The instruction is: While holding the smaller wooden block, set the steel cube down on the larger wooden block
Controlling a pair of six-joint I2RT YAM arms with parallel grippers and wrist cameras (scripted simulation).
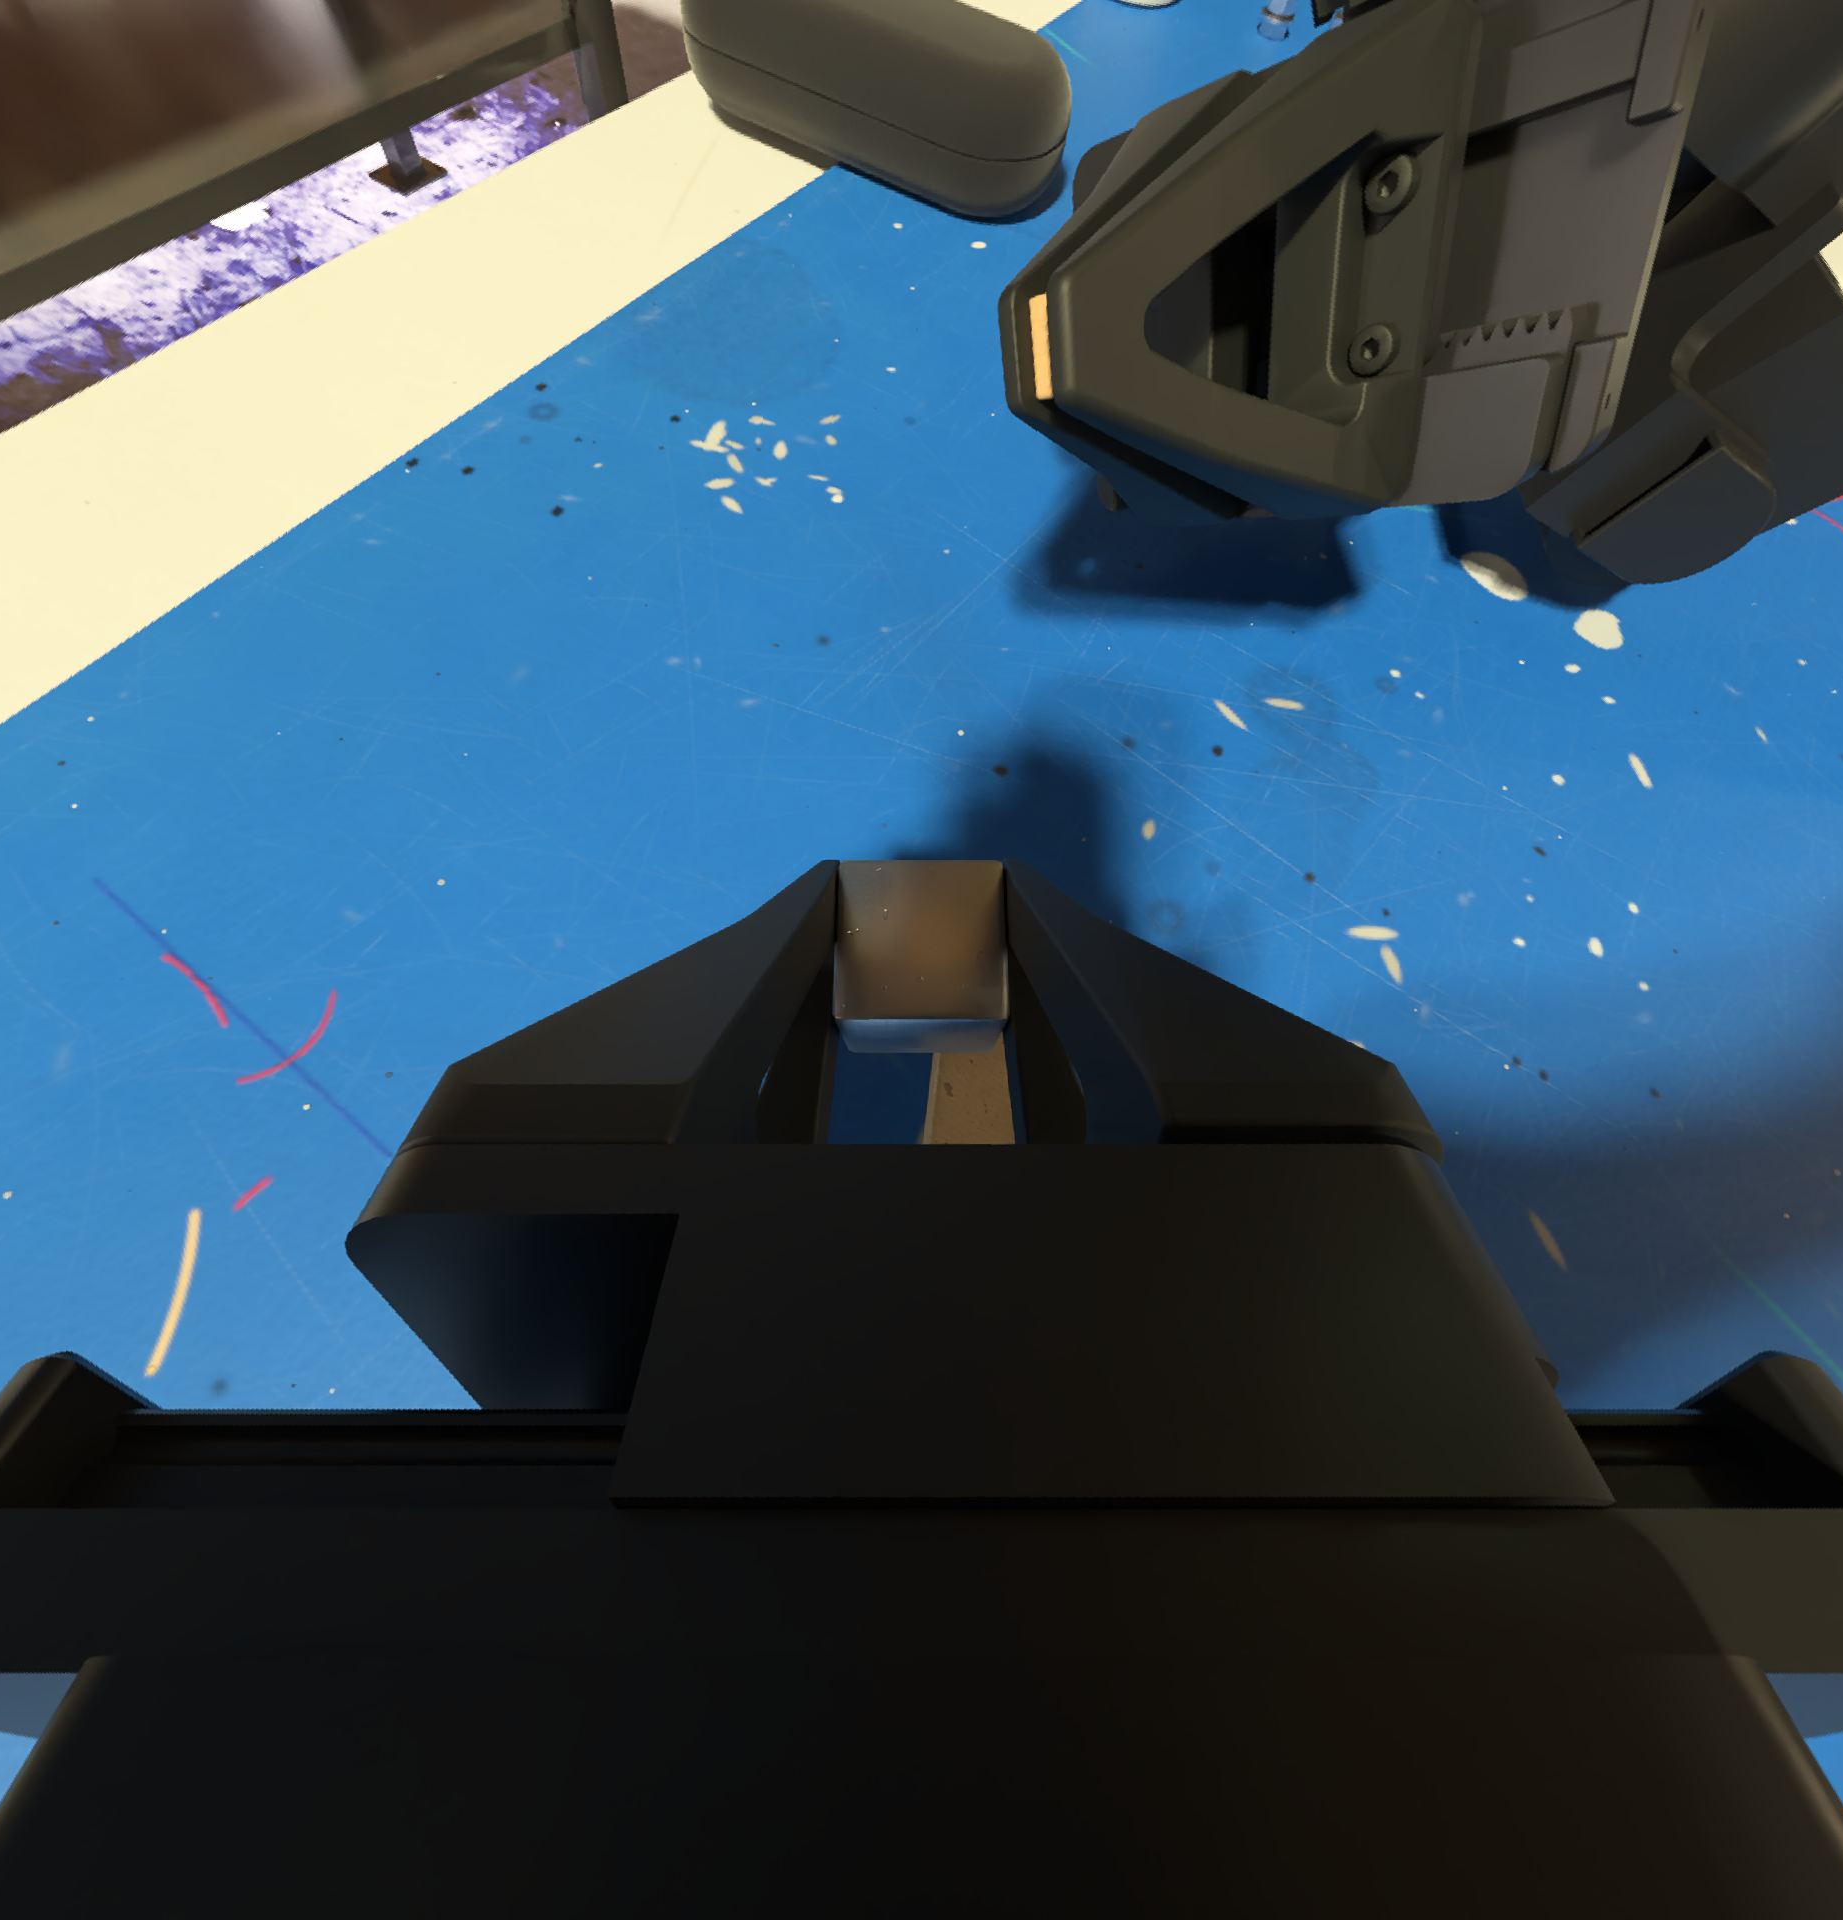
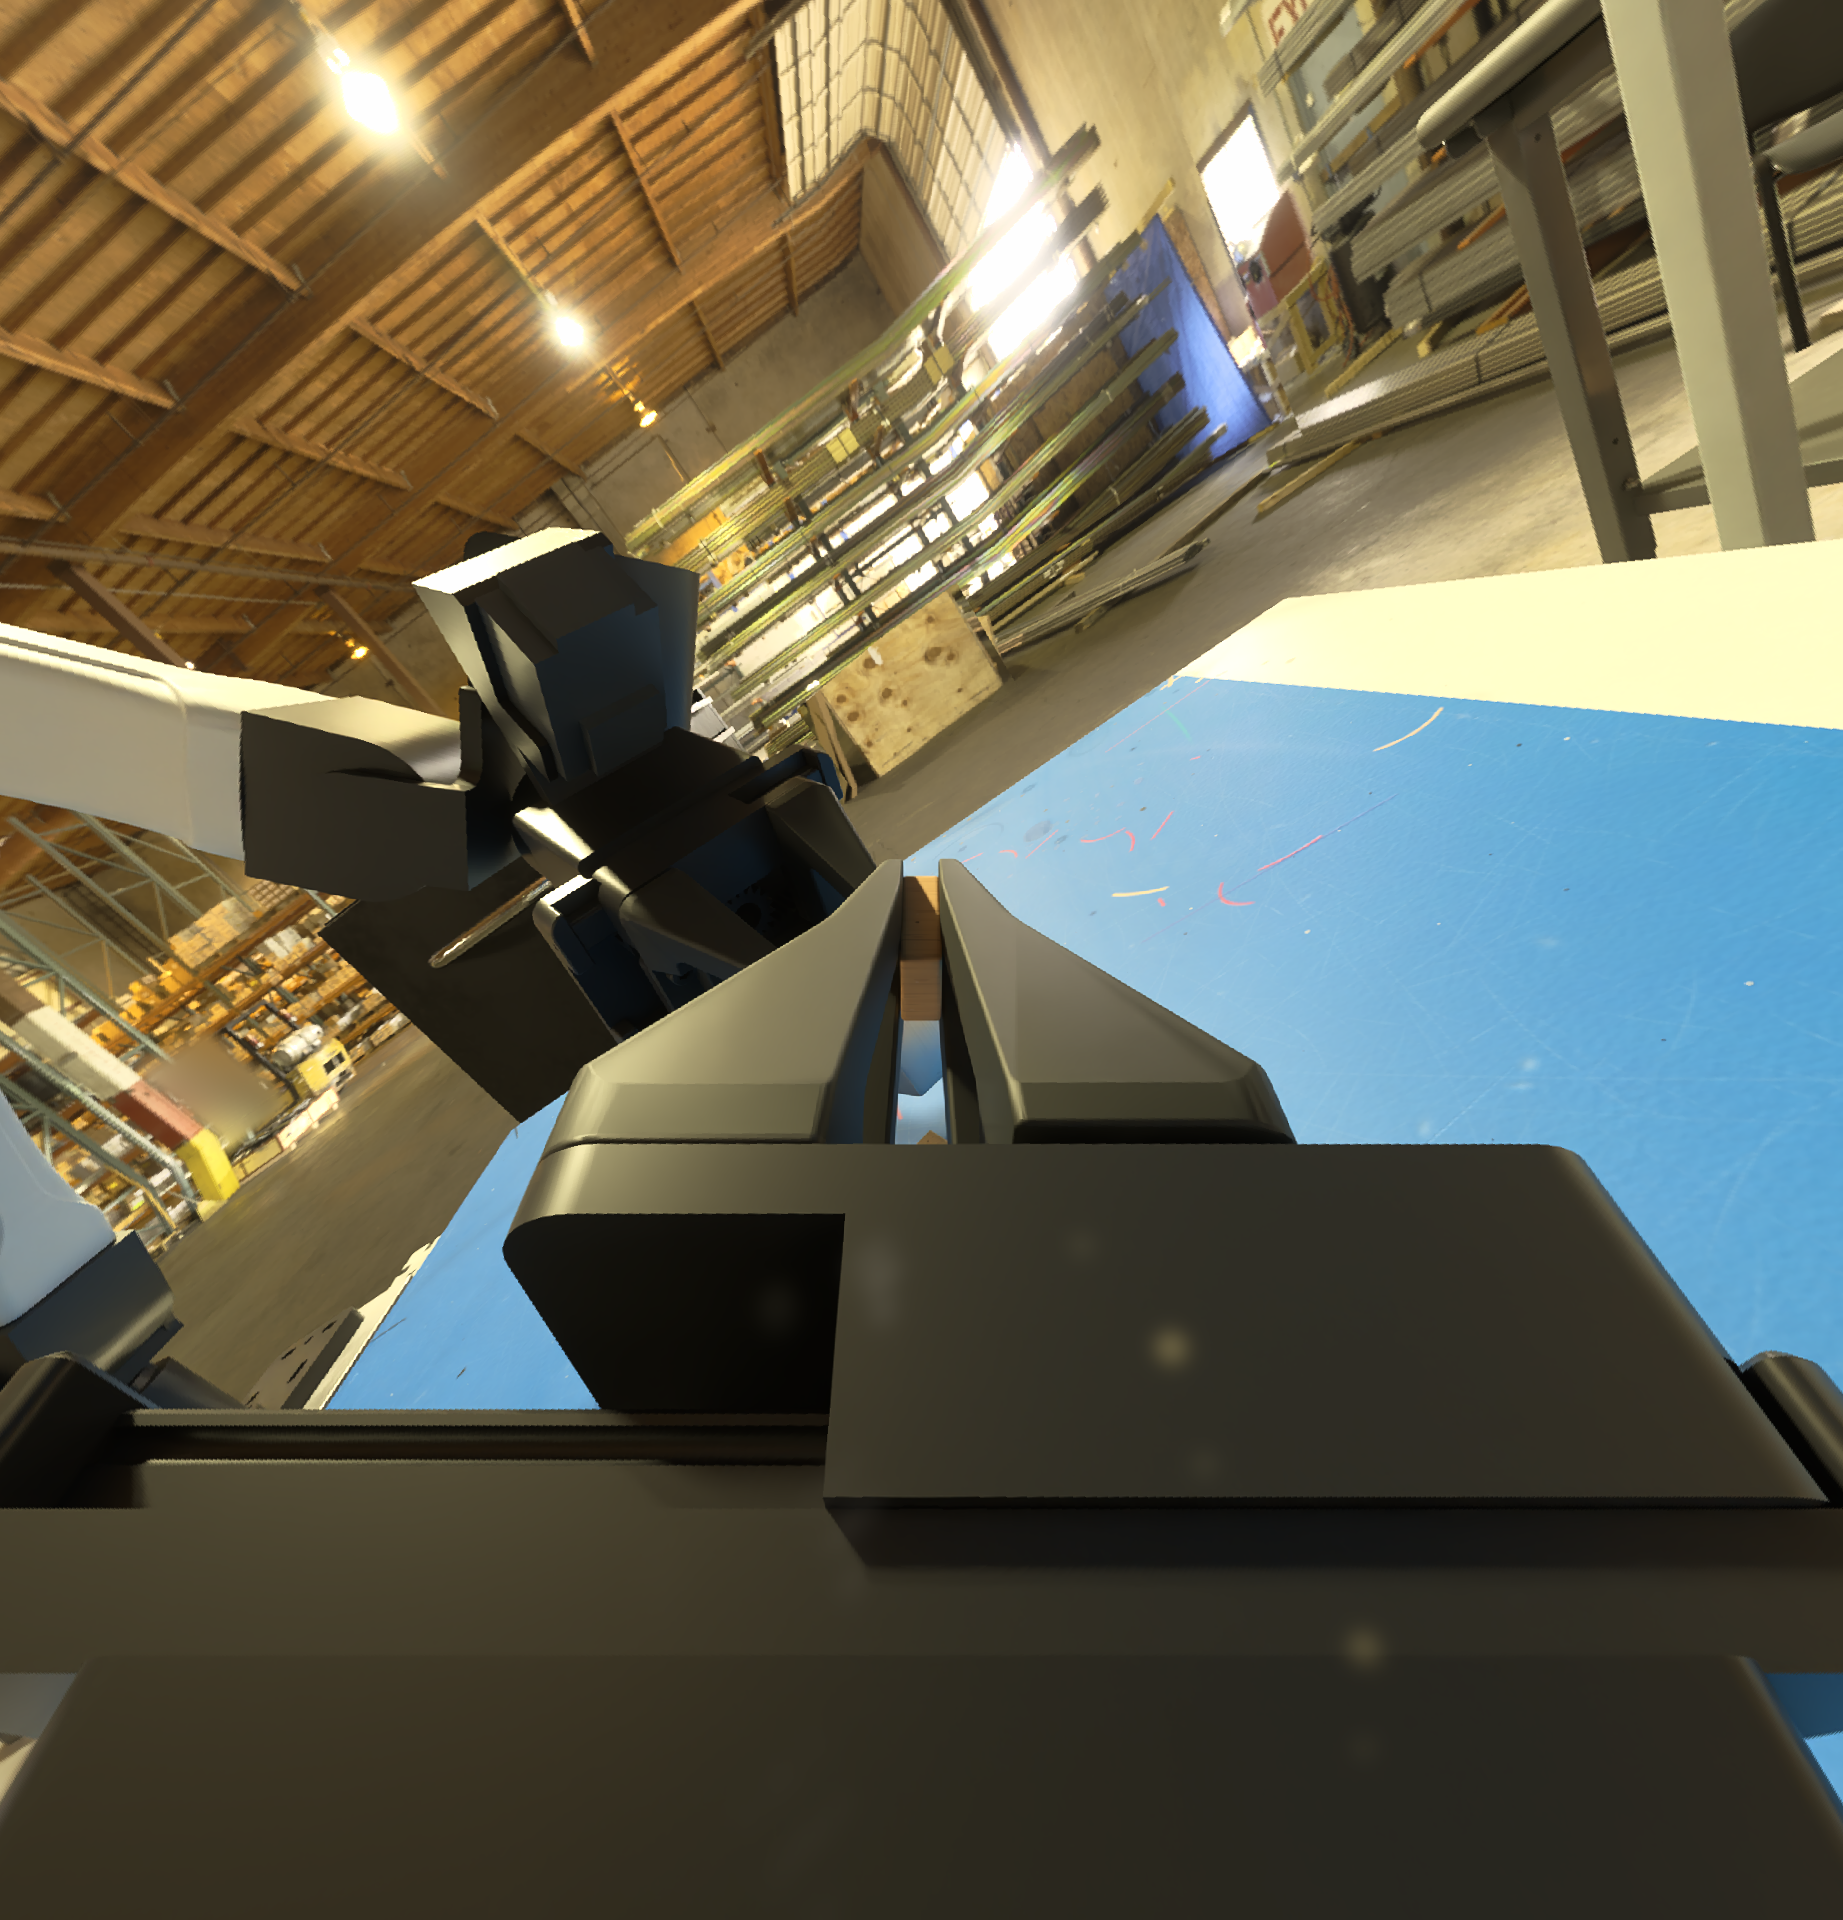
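In the left wrist view my left gripper [image 1: 919, 894] is shut on the steel cube [image 1: 919, 951], a dull grey metal block held between the two black fingers above the blue mat. A strip of pale wood [image 1: 971, 1096], likely the larger wooden block, shows below the cube between the fingers. My right gripper [image 1: 1042, 348] hangs at the upper right of that view, shut on a small wooden block whose orange end face [image 1: 1039, 345] shows. In the right wrist view my right gripper [image 2: 921, 883] pinches that smaller wooden block [image 2: 921, 951] as a thin tan sliver.
A blue scratched mat [image 1: 584, 727] with paint flecks covers a cream table [image 1: 221, 436]. A dark rounded case [image 1: 875, 94] lies at the far edge. The left arm [image 2: 584, 790] shows at the left of the right wrist view, with warehouse racks behind it.
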